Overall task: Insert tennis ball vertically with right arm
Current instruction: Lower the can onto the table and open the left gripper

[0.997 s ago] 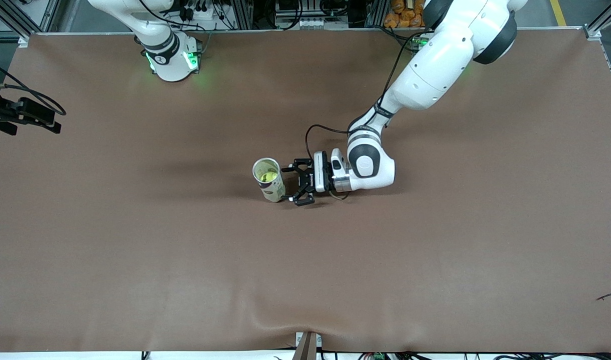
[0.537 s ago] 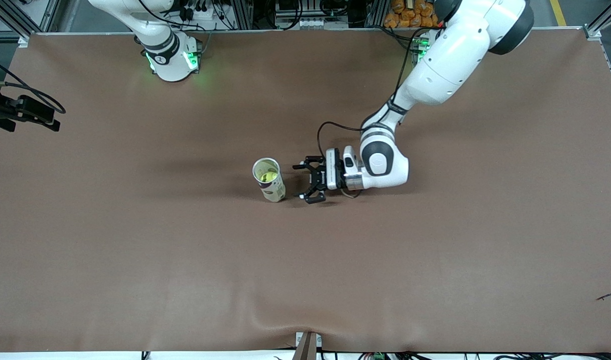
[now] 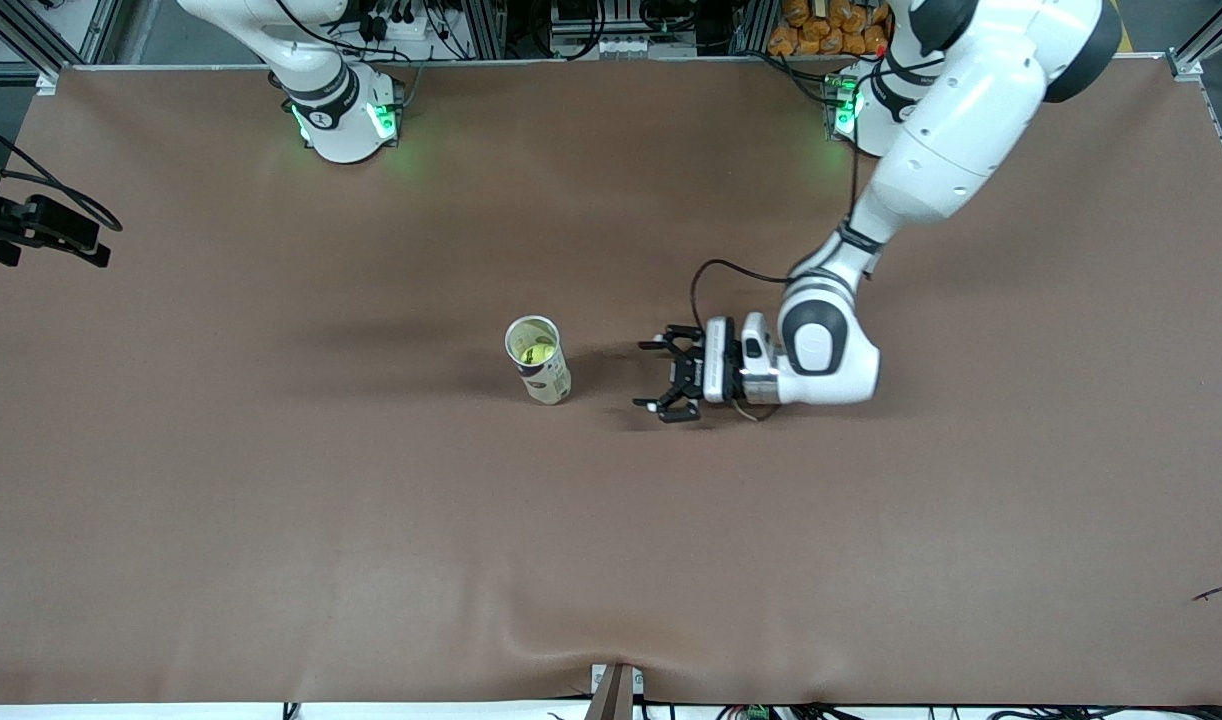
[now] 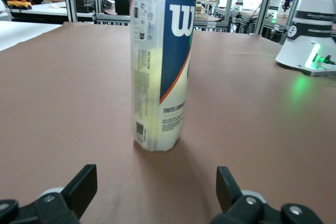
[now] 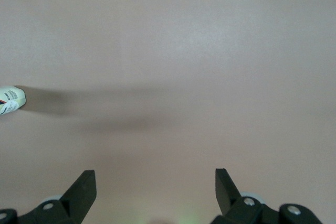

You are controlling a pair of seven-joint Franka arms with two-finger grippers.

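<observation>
The tennis ball [image 3: 537,353] lay inside the open-topped can [image 3: 539,362], which you had standing upright near the middle of the brown table [image 3: 371,500], and you could see the yellow-green ball through the can's mouth in the front view. Going across that view from the right arm's end: the right arm [image 3: 311,60] rose from its base at the table's top edge, and its gripper [image 5: 155,195] hung over bare table with the fingers [image 5: 84,187] spread wide apart and nothing between them; only the can's bottom end showed at the edge of the right wrist view. Next came the can with the ball in it. Toward the left arm's end of the table, the left gripper [image 3: 663,378] sat low beside the can, pointed at it but clear of it, with a gap between fingertips and can wall. Its fingers [image 4: 84,187] stood apart and held nothing. In the left wrist view the can's printed label faced the camera, upright and untilted. The left arm [image 3: 931,150] reached in from its base.
</observation>
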